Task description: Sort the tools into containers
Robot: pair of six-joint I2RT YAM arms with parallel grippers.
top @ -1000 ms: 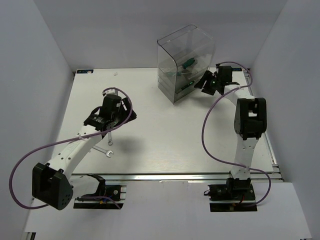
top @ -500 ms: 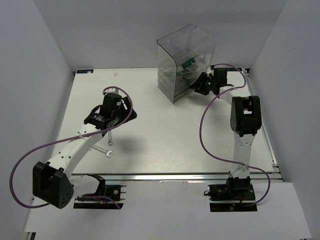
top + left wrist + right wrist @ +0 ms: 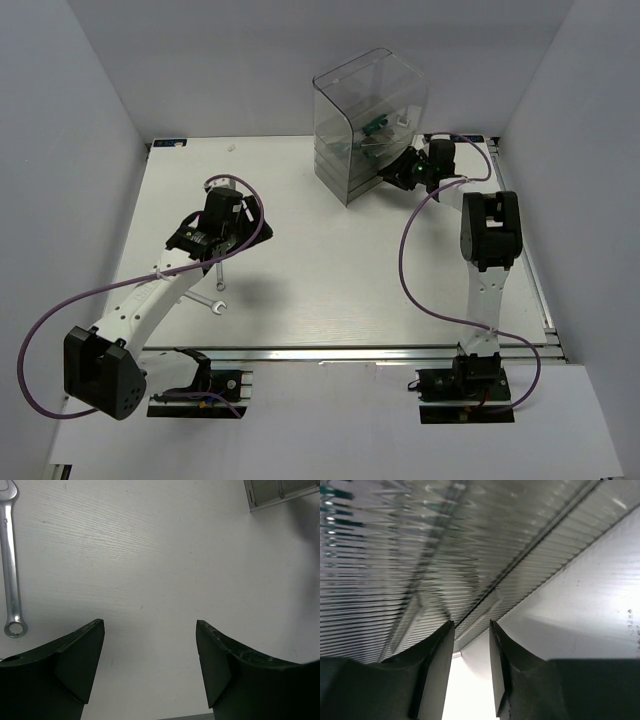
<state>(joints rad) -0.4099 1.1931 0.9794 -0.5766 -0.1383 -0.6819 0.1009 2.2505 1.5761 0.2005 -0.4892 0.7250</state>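
Right hand (image 3: 405, 172), jaws narrowed to a slim empty gap, has pressed up to the drawer unit (image 3: 365, 105) at upper centre, seemingly to pull open a drawer.

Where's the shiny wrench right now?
In the top view, the silver wrench lies flat on the table's left side, right beside the left arm, far from the drawer unit at the back.

Left arm (image 3: 150, 295) and right arm (image 3: 487, 285): white links, black joint housings, black bases; a purple cable (image 3: 403, 262) loops along each. End effector fingers (image 3: 75, 655) are dark, matte, wedge-shaped.
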